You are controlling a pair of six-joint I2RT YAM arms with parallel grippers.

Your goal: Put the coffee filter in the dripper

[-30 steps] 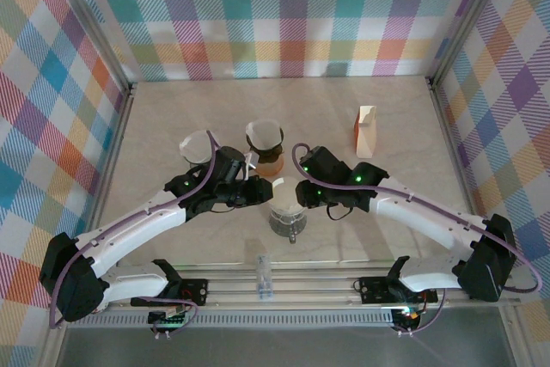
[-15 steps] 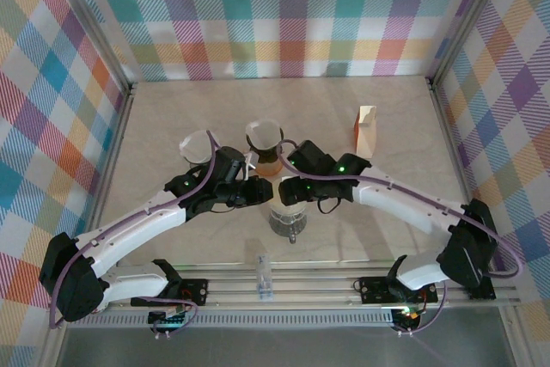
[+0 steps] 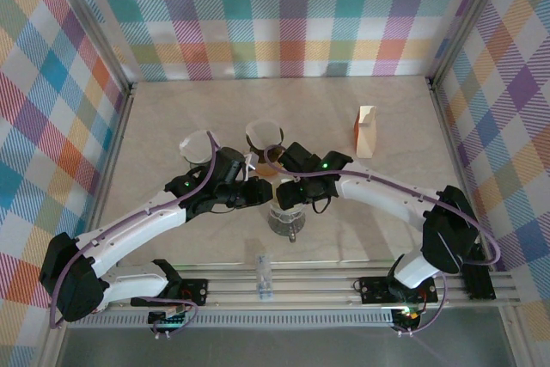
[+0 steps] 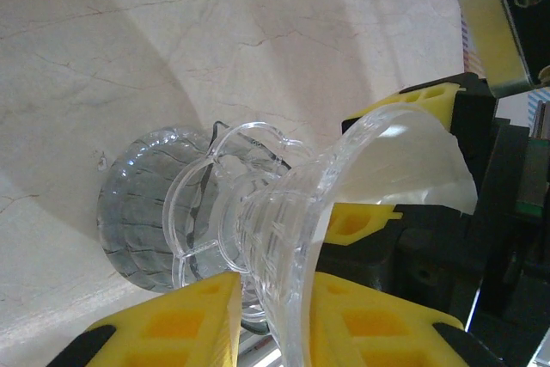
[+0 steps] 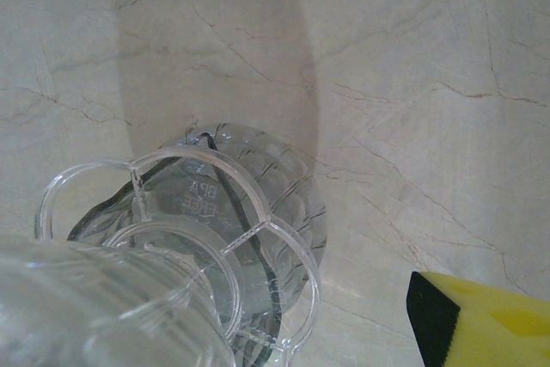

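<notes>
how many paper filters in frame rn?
3: a white filter inside the clear dripper; a second filter on the brown holder, back centre; a third filter beside the left arm. Others may be hidden under the arms.

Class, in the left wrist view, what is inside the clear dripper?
A white coffee filter sits in the dripper, poking past its rim. Its tip is hidden by the ribbed wall.

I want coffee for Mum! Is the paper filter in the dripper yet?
Partly in: the white filter sits inside the rim of the clear dripper, its edge poking out.
</notes>
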